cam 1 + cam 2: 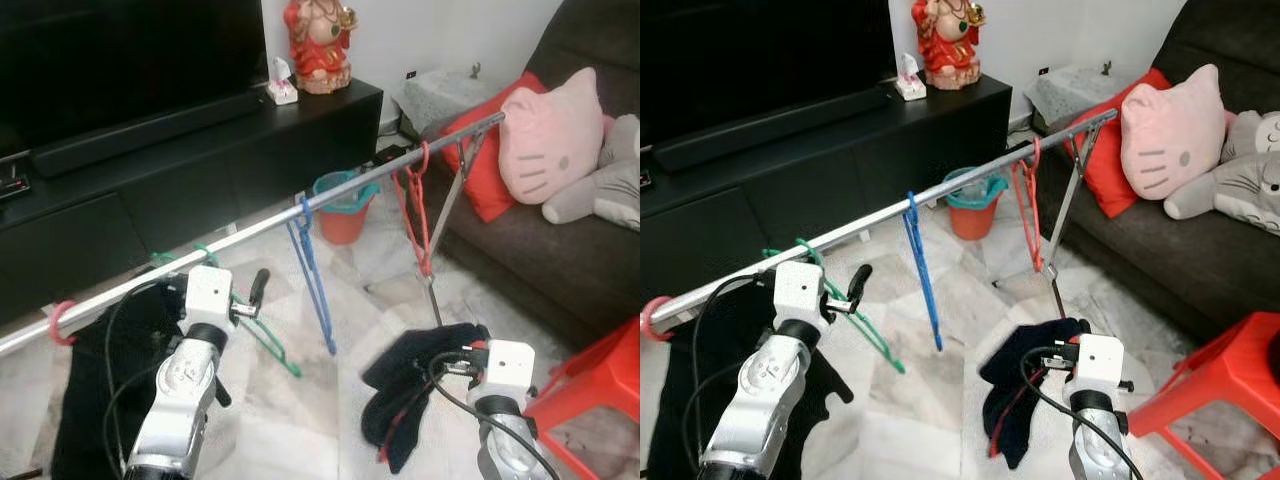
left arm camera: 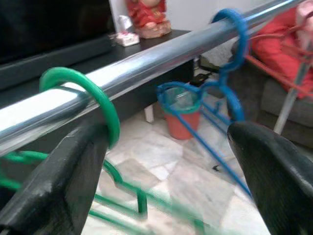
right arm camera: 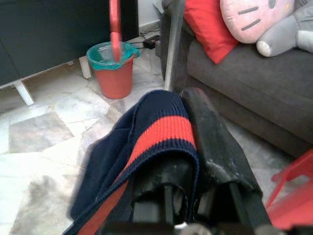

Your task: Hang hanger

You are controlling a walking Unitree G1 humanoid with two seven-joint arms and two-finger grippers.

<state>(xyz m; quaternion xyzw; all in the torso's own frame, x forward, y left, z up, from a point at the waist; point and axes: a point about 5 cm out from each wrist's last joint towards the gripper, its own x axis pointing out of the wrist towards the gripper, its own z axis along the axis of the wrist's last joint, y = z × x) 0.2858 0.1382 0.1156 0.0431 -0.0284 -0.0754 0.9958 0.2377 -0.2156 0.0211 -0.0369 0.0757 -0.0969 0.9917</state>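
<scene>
Green hanger [image 2: 93, 95] is hooked over the metal rail [image 1: 270, 225], at 8 o'clock from the blue hanger [image 1: 312, 275]. Left end effector [image 2: 166, 181] is released beneath it. Right end effector [image 3: 195, 142] is clenched on a navy-red garment [image 3: 146, 142].

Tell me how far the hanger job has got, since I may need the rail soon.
Done: the green hanger has its hook over the metal rail, alongside a blue hanger and a red hanger. In hand: the left gripper is open at the green hook, so it looks released. The right gripper is shut on a navy and red garment. Left: drawing the left arm away.
</scene>
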